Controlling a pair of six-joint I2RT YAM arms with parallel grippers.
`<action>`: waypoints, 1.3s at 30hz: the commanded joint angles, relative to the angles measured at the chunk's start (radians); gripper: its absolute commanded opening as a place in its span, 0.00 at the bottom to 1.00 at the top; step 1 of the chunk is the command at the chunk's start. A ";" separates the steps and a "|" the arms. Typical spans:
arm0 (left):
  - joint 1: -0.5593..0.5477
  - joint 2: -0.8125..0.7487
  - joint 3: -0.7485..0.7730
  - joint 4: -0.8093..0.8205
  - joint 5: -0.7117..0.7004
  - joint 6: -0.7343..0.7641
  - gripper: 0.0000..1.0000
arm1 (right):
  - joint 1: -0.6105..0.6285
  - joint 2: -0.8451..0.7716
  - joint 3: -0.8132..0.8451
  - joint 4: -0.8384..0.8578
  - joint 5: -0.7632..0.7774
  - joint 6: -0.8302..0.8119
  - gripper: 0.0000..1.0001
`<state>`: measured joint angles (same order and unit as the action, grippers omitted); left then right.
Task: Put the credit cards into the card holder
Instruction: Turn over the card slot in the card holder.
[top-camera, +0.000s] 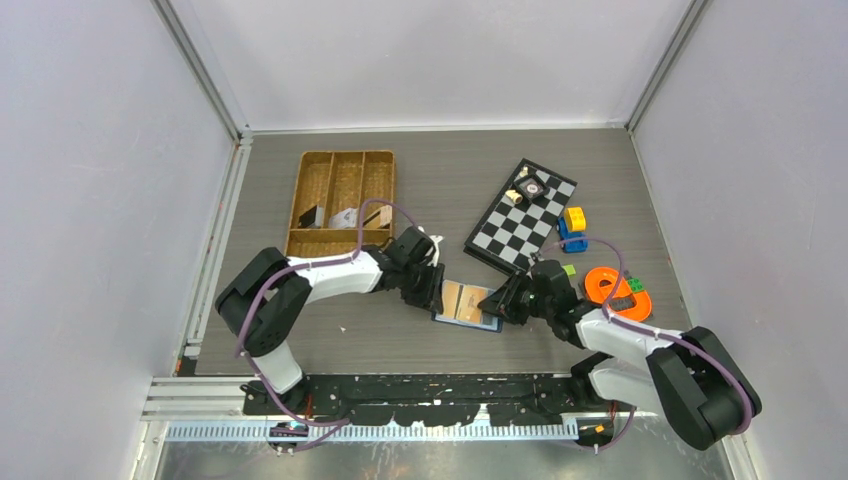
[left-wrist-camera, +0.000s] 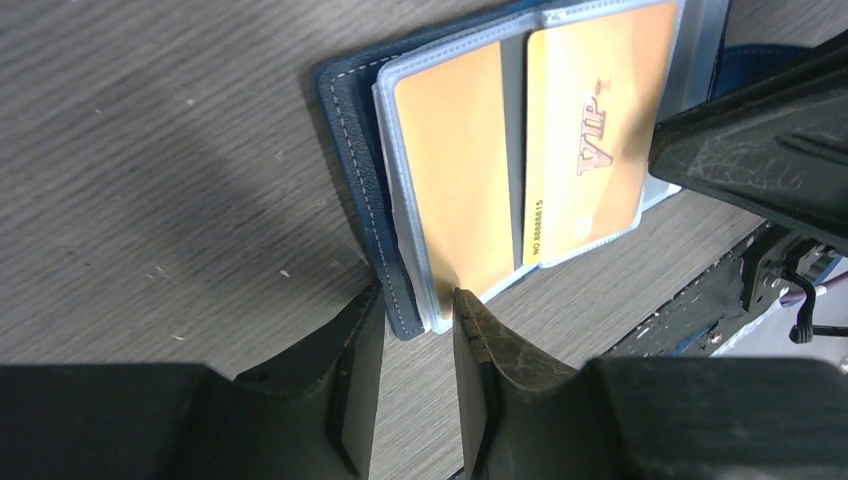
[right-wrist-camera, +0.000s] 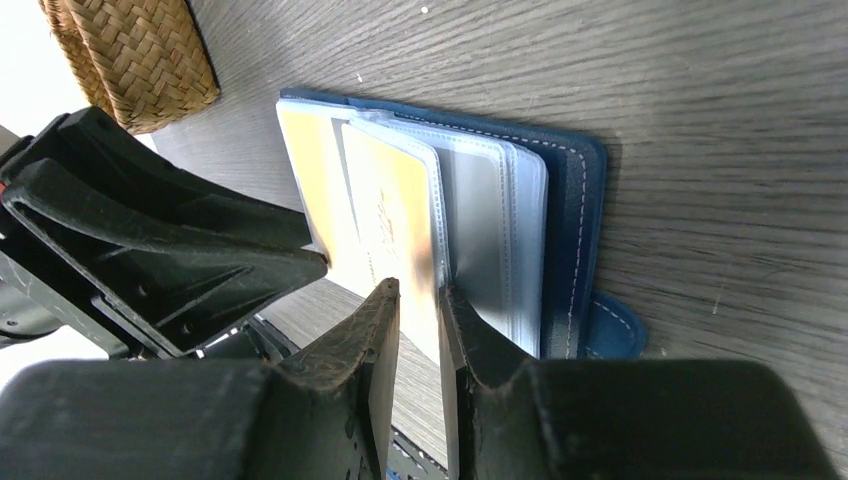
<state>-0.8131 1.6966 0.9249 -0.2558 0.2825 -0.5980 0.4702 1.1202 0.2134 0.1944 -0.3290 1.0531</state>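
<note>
The navy card holder (top-camera: 466, 305) lies open on the table between my two grippers. Its clear sleeves hold two orange-tan credit cards, a plain one (left-wrist-camera: 455, 170) and one marked VIP (left-wrist-camera: 590, 130). My left gripper (left-wrist-camera: 418, 300) is part open around the holder's left edge, one finger against the navy cover (left-wrist-camera: 345, 130), the other against the sleeve stack. My right gripper (right-wrist-camera: 417, 292) is part open at a sleeve leaf carrying an orange card (right-wrist-camera: 390, 210), lifted off the other sleeves. The snap tab (right-wrist-camera: 610, 330) lies flat. No white or dark card shows.
A brown wicker tray (top-camera: 297, 205) stands at the back left. A checkerboard (top-camera: 505, 235) with small pieces lies at the back right, beside a blue and yellow toy (top-camera: 572, 228) and an orange ring (top-camera: 615, 290). The table's front edge is close behind both grippers.
</note>
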 joint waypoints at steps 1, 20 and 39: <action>-0.027 -0.037 -0.021 0.044 0.025 -0.034 0.33 | 0.012 0.005 0.035 -0.021 0.027 -0.028 0.26; -0.089 -0.070 0.157 -0.040 -0.051 -0.022 0.48 | 0.013 -0.126 0.123 -0.347 0.134 -0.126 0.31; -0.106 0.105 0.187 0.050 -0.003 -0.037 0.35 | 0.014 -0.117 0.107 -0.301 0.109 -0.109 0.28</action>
<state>-0.9154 1.7939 1.0767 -0.2569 0.2626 -0.6285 0.4789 0.9970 0.3115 -0.1501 -0.2115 0.9417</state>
